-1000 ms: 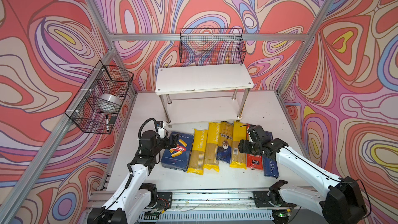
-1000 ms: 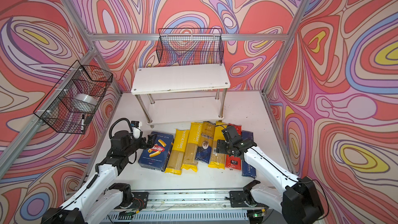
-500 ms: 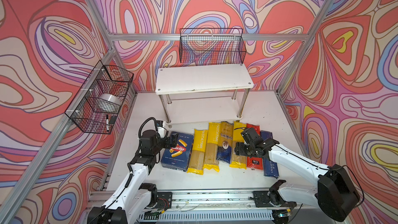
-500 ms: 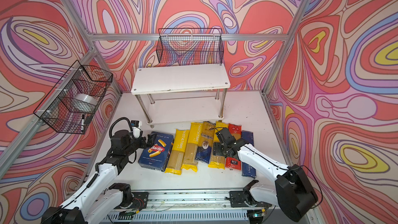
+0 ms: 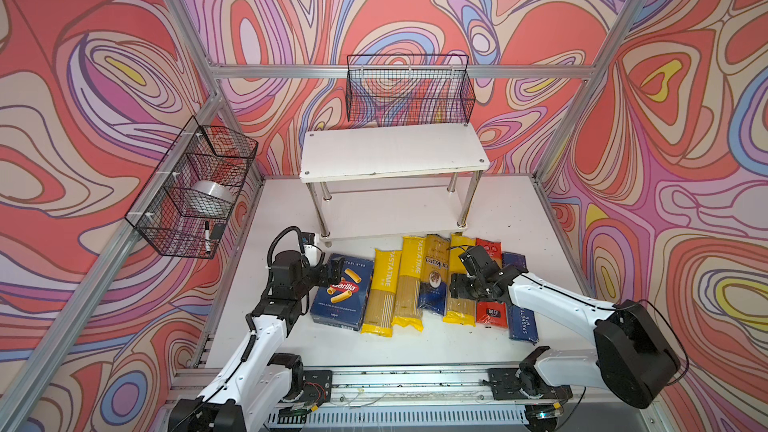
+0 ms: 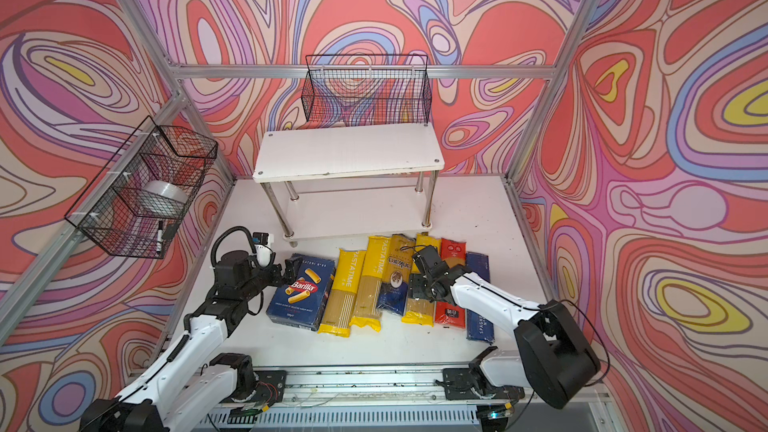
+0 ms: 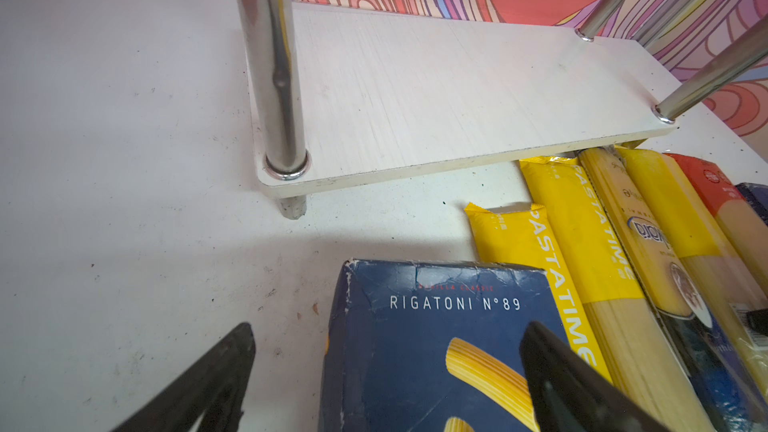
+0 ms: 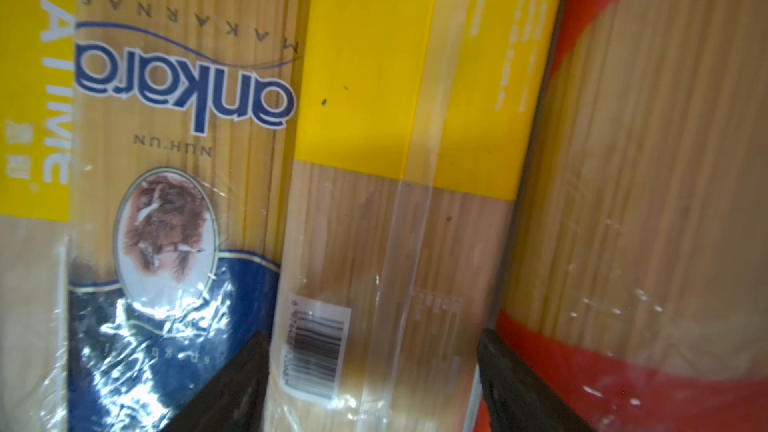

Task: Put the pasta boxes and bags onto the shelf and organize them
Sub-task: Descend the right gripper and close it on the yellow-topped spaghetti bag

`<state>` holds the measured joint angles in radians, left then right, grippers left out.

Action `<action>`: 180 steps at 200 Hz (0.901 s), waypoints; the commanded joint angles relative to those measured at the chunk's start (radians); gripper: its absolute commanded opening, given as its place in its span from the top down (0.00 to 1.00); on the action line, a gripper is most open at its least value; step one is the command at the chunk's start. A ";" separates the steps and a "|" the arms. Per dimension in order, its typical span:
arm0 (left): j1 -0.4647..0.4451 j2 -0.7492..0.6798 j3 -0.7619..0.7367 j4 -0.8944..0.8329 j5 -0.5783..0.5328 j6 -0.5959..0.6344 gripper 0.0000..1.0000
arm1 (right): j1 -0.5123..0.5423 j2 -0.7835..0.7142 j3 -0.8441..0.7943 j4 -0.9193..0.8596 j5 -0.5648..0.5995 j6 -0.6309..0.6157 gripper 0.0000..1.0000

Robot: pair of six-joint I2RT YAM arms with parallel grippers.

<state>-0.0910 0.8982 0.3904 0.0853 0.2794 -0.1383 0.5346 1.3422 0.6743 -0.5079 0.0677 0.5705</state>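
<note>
The shelf [image 5: 390, 155] stood at the back of the white bench [image 5: 415, 347], and all the pasta lay flat on the bench just in front of it, side by side in one row. From the left in both top views came the rigatoni box [image 5: 343, 292] [image 6: 301, 288], a yellow PASTATIME pack [image 5: 382, 288], a second PASTATIME pack [image 5: 411, 280], the ankara bag [image 5: 434, 276], a third yellow-and-clear pack [image 5: 457, 313], the red-and-clear pack [image 5: 490, 313] and the Spaghetti n.5 box [image 5: 521, 322]. In the left wrist view the far ends of the middle packs reached the front edge of the shelf's lower board [image 7: 415, 97]. The left tool [image 5: 332, 270] [image 7: 388, 332] was released, with its jaws spread at the far left corner of the rigatoni box [image 7: 436, 326]: one finger [image 7: 232, 351] was over bare bench beside the box and the other [image 7: 552, 363] above its printed face. The right tool [image 5: 459, 288] [image 8: 372, 336] was also spread wide, low over the third yellow-and-clear pack [image 8: 395, 160], one finger [image 8: 245, 367] over the edge of the ankara bag [image 8: 178, 118] and the other [image 8: 507, 367] at the seam with the red-and-clear pack [image 8: 665, 160]. Whether its fingers touched the pack could not be told.
</note>
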 commanded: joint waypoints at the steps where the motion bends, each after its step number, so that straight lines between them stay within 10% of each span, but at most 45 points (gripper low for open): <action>1: -0.003 0.001 0.023 -0.017 -0.009 0.009 0.00 | 0.010 0.027 0.013 0.026 0.018 0.013 0.19; 180: -0.003 0.002 0.023 -0.018 -0.025 0.007 0.00 | 0.093 0.146 0.025 -0.033 0.139 0.114 0.19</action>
<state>-0.0910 0.8982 0.3904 0.0849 0.2626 -0.1383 0.6186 1.4792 0.7216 -0.5159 0.1932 0.6537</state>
